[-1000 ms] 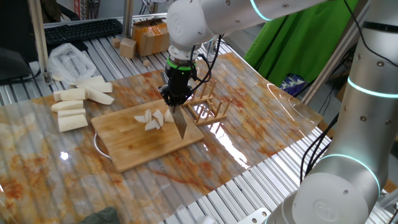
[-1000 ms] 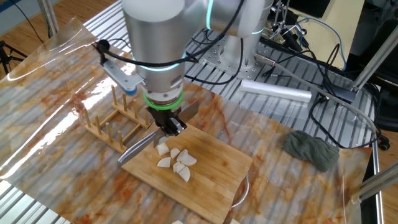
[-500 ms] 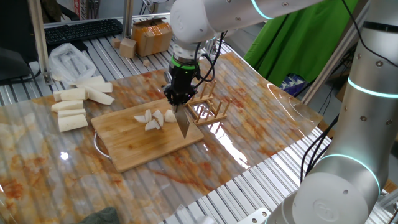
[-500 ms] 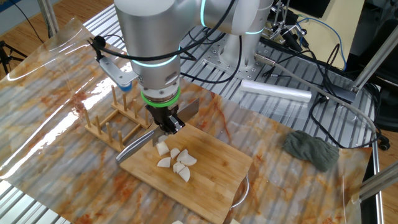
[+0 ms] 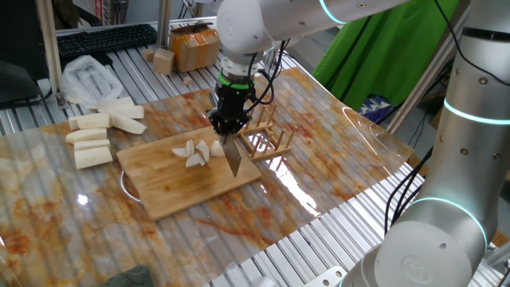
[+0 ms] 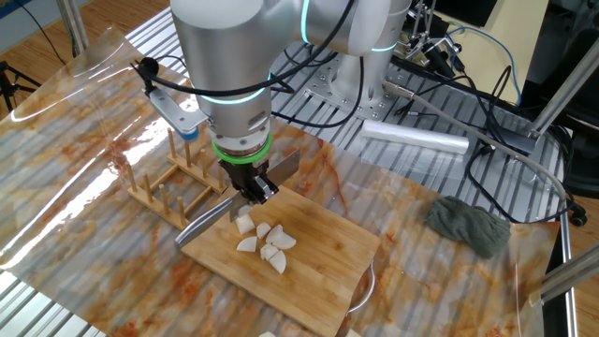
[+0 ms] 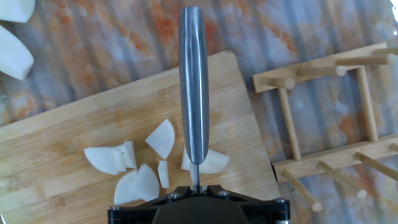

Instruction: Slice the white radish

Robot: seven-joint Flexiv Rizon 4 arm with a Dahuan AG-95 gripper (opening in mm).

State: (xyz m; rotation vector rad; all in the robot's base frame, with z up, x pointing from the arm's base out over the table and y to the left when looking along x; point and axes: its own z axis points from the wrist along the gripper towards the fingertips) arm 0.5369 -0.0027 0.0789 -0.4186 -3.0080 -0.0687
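Observation:
The white radish lies as several small pale slices (image 5: 198, 151) (image 6: 264, 245) (image 7: 138, 169) on a wooden cutting board (image 5: 179, 191) (image 6: 323, 271) (image 7: 68, 134). My gripper (image 5: 228, 127) (image 6: 251, 190) (image 7: 196, 185) is shut on a steel knife (image 5: 234, 161) (image 6: 204, 223) (image 7: 194, 87). The blade sits just beside the slices, on the side toward the rack, reaching to the board's edge. I cannot tell whether the blade touches the board.
A wooden peg rack (image 5: 267, 139) (image 6: 173, 183) (image 7: 323, 124) stands close beside the board. Longer radish sticks (image 5: 92, 135) and a plastic bag (image 5: 86, 76) lie beyond the board's other end. A grey cloth (image 6: 473, 227) rests near the table's edge.
The gripper and knife have stayed still over the last second. The slices have stayed where they were.

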